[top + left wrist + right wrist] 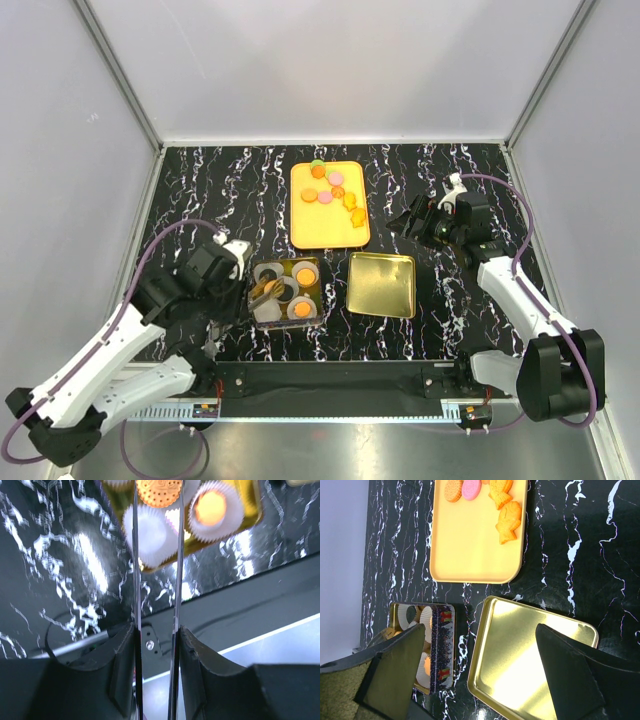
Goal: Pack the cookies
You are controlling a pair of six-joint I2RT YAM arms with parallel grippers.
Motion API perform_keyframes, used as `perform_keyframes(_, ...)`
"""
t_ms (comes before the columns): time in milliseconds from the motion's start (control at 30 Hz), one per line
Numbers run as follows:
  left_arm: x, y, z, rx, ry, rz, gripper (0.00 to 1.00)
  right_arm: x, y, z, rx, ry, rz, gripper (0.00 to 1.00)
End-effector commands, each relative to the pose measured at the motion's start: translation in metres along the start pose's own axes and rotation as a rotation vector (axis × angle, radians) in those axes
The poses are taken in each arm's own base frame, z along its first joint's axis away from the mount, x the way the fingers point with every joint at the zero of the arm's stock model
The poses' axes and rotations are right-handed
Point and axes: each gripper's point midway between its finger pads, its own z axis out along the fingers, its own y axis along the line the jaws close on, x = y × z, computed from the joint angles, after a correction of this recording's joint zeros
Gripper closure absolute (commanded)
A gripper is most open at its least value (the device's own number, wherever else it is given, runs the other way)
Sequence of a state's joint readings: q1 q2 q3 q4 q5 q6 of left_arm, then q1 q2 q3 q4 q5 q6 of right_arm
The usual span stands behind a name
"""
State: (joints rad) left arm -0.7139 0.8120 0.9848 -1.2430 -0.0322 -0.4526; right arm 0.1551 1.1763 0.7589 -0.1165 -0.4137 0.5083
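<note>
No text or label can be read anywhere.

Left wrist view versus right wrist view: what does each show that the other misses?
Only the left wrist: an orange cookie between the fingertips of the left gripper, high above the paper cups. Only the right wrist: the yellow tray with cookies at one end, the gold lid, and the open right gripper. Both: the tin holding cups, on the black marble table.
</note>
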Motion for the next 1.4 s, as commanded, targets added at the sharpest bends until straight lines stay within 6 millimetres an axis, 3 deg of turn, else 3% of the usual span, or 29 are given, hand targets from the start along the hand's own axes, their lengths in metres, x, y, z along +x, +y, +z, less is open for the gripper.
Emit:
perform_keyframes(0,0.010,0.005,-0.005,-0.009,-0.008,-0.043,0.64,-0.014,0.015,0.000,-0.046,-0.028,-0.041,0.00)
perform_keyframes(600,0.036,0.010,-0.019,0.014,0.025,-0.047,0.65,-0.013,0.016,0.001,-0.052,-0.026,-0.044,0.00)
perform_keyframes(1367,0.046,0.007,-0.023,0.041,0.066,0.000,0.61,-0.014,0.015,-0.001,-0.043,-0.030,-0.046,0.00)
